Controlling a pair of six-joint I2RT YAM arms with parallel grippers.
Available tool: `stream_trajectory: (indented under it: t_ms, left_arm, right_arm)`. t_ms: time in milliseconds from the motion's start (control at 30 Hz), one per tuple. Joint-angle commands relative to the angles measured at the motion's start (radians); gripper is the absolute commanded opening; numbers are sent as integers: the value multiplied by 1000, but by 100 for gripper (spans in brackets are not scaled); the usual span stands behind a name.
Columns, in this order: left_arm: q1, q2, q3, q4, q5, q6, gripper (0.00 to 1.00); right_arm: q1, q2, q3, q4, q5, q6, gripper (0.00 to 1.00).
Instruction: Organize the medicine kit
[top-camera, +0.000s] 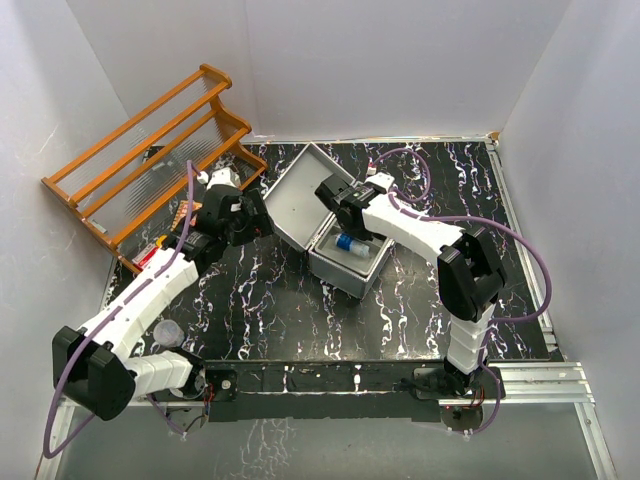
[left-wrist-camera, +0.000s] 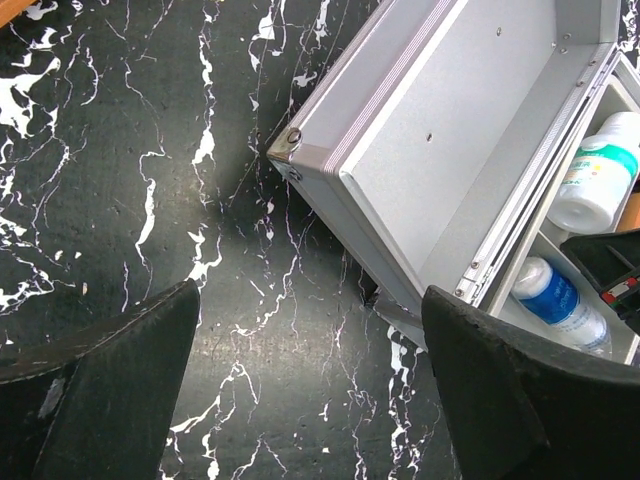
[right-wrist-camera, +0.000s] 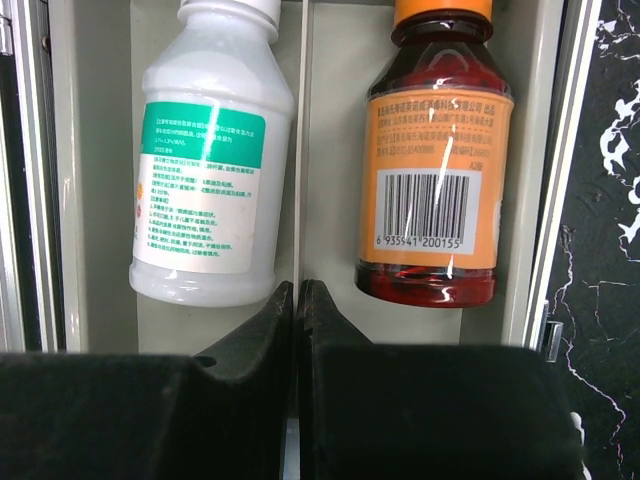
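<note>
The medicine kit (top-camera: 335, 270) is a light-grey metal case standing open in the middle of the table, its lid (top-camera: 298, 195) leaning back to the left. In the right wrist view a white bottle with a green label (right-wrist-camera: 210, 160) and an amber bottle with an orange label (right-wrist-camera: 435, 170) lie in two compartments, one on each side of a divider (right-wrist-camera: 303, 150). A blue-labelled bottle (top-camera: 352, 245) lies in another compartment. My right gripper (right-wrist-camera: 298, 290) is shut on the divider. My left gripper (left-wrist-camera: 310, 340) is open and empty over bare table beside the lid (left-wrist-camera: 450, 130).
An orange-brown wooden slatted rack (top-camera: 150, 150) stands at the back left, with a small red-and-white box (top-camera: 150, 258) at its foot. A small clear cup (top-camera: 167, 332) sits by the left arm's base. White walls close in the table on three sides.
</note>
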Motion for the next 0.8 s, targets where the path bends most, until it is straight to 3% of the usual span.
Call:
stream_trajectory:
  t_ms: [0, 500, 767]
  left_arm:
    - [33, 5, 49, 14, 65, 5, 92]
    - [124, 32, 60, 32, 174, -3, 97]
    - [160, 37, 67, 37, 227, -5, 99]
  right_arm:
    - [6, -13, 15, 53, 89, -17, 0]
    - [29, -25, -17, 145, 122, -107, 0]
    - [28, -70, -128, 297, 74, -134, 0]
